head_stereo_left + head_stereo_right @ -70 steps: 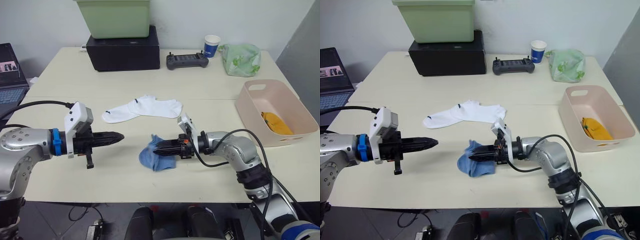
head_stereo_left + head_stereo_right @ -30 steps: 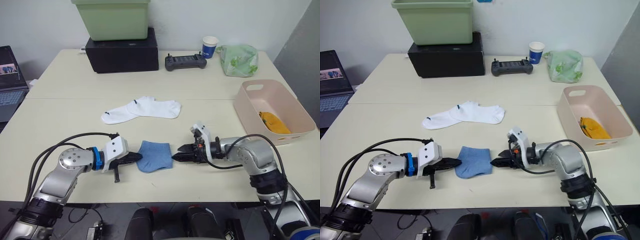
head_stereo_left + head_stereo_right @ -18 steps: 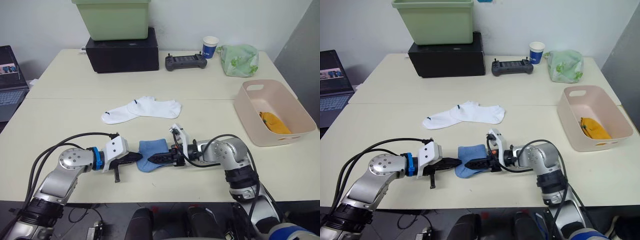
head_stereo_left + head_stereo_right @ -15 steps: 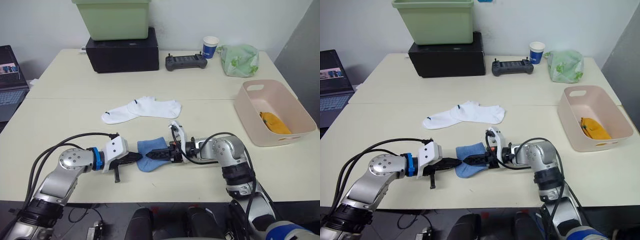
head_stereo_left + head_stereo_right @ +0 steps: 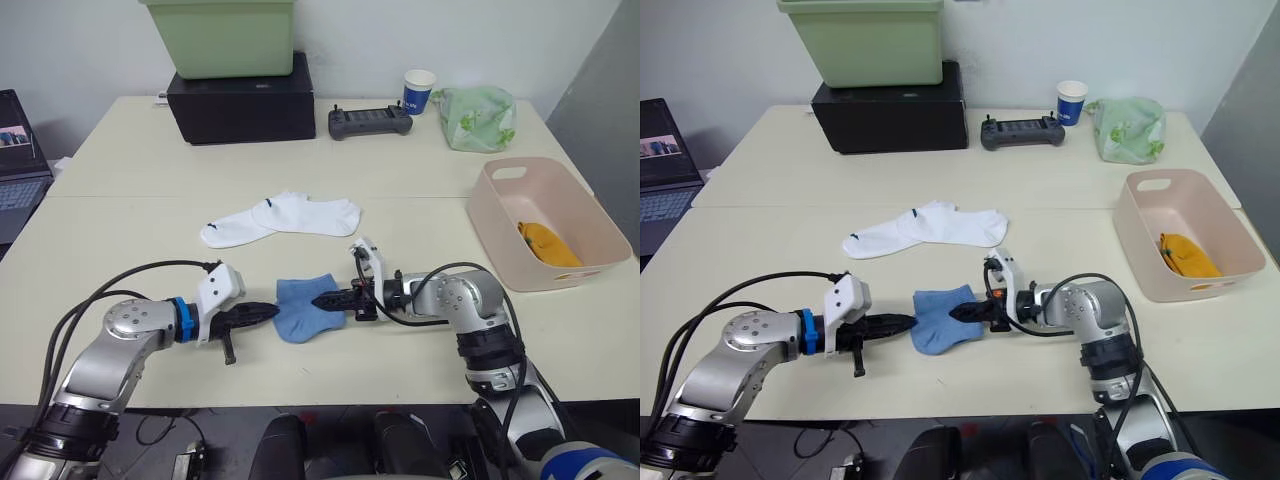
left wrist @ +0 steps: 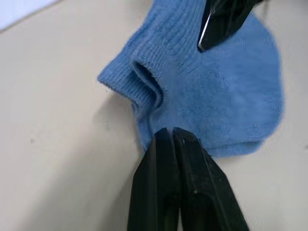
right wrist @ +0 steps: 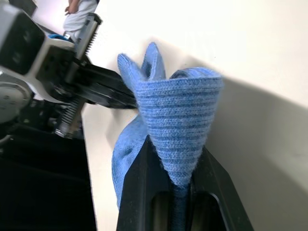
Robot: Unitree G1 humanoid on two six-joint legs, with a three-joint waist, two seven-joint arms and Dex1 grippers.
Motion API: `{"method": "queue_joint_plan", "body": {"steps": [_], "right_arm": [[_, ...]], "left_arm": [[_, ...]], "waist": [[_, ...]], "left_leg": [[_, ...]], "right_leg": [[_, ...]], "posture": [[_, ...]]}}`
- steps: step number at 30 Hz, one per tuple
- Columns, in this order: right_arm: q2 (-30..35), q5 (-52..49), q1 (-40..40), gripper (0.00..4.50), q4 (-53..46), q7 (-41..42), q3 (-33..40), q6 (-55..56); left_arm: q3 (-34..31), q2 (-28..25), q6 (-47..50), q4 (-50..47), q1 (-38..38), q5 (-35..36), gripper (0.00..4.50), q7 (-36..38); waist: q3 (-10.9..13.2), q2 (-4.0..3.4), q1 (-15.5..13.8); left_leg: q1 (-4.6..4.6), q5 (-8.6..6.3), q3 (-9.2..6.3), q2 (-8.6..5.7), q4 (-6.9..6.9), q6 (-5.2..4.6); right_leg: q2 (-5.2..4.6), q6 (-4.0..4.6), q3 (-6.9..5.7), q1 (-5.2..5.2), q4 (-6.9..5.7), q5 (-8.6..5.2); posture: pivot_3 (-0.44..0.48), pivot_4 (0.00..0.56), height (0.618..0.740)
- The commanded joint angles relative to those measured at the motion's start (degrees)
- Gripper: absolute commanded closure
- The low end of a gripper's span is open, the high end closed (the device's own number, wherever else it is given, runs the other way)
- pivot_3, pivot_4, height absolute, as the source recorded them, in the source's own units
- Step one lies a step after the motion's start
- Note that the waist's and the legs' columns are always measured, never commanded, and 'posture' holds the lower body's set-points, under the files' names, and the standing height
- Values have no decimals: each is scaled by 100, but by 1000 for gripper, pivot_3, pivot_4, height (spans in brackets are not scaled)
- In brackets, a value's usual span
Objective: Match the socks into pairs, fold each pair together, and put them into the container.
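A light blue sock bundle (image 5: 300, 310) lies on the table near the front edge. My right gripper (image 5: 320, 298) comes in from the right and is shut on a raised fold of the blue fabric (image 7: 178, 120). My left gripper (image 5: 272, 313) is shut, and its tips (image 6: 169, 131) touch the bundle's left edge. Two white socks (image 5: 285, 215) overlap flat behind the blue ones. The pale pink container (image 5: 560, 281) stands at the right with an orange sock (image 5: 548, 245) inside.
A light green bin (image 5: 222, 35) sits on a black box (image 5: 240, 95) at the back. A controller (image 5: 370, 122), paper cup (image 5: 420, 90) and pale green bag (image 5: 478, 118) line the far edge. A laptop (image 5: 15, 140) is at the left.
My right gripper reached leftward onto the blue socks, shut on a fold, and has drawn back slightly right. My left gripper has come down and a little to the right.
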State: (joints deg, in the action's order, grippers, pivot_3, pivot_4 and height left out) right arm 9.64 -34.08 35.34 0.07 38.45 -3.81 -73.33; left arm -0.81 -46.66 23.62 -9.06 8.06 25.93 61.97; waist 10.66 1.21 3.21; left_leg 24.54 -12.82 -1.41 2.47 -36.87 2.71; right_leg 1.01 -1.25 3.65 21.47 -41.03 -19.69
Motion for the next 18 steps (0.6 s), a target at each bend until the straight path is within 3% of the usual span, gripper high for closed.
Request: {"method": "queue_joint_plan", "body": {"steps": [1, 2, 5, 8, 11, 15, 18], "right_arm": [[529, -344, 283, 4500, -873, 60, 667, 149], [604, -397, 295, 4500, -957, 37, 734, 146], [1480, -290, 571, 4500, -1442, -19, 1239, 365], [2533, 137, 938, 4500, -1243, -117, 1725, 1007], [3418, 746, 970, 4500, -899, -172, 1756, 1799], [4790, 2075, 485, 4500, -284, -136, 1584, 3628], [5376, 2833, -18, 4500, 243, -21, 1297, 4934]], "left_arm": [[-627, -180, 905, -784, 469, 1033, 3250, -33], [-681, -181, 1054, -872, 526, 1153, 2955, -78], [-651, 247, 1648, -1071, 1654, 1752, 1910, -611], [-130, 976, 1603, -844, 2936, 1541, 958, -936], [221, 1576, 1377, -523, 3727, 1210, 45, -1177], [648, 2372, 912, -105, 4553, 643, 45, -1520], [882, 2644, 719, 22, 4743, 466, 45, -1406]], "waist": [[5, 0, -51], [5, 0, -59], [7, 0, -113], [11, 1, -171], [8, 5, -171], [9, 6, -169], [8, 3, -116]], "left_leg": [[13, 0, -8, -2, -5, 0], [19, 0, -10, -4, -9, 0], [17, 0, -11, -17, -9, 0], [24, 1, -5, -39, -14, 1], [26, 0, -1, -75, -12, 0], [33, 0, 8, -81, -10, 0], [29, 1, 16, -81, -8, 1]], "right_leg": [[-2, 0, -9, 6, 2, 0], [-4, 0, -12, 9, 3, 0], [-7, -1, -13, 3, 6, 0], [-6, -2, -21, -1, 10, 0], [-27, -10, -11, -6, 27, -4], [-32, -12, 8, -4, 43, -5], [-28, -12, 21, -5, 50, -5]], "posture": [[0, 150, 740], [0, 150, 740], [0, 150, 740], [0, 150, 740], [0, 150, 740], [0, 150, 740], [0, 150, 740]]}}
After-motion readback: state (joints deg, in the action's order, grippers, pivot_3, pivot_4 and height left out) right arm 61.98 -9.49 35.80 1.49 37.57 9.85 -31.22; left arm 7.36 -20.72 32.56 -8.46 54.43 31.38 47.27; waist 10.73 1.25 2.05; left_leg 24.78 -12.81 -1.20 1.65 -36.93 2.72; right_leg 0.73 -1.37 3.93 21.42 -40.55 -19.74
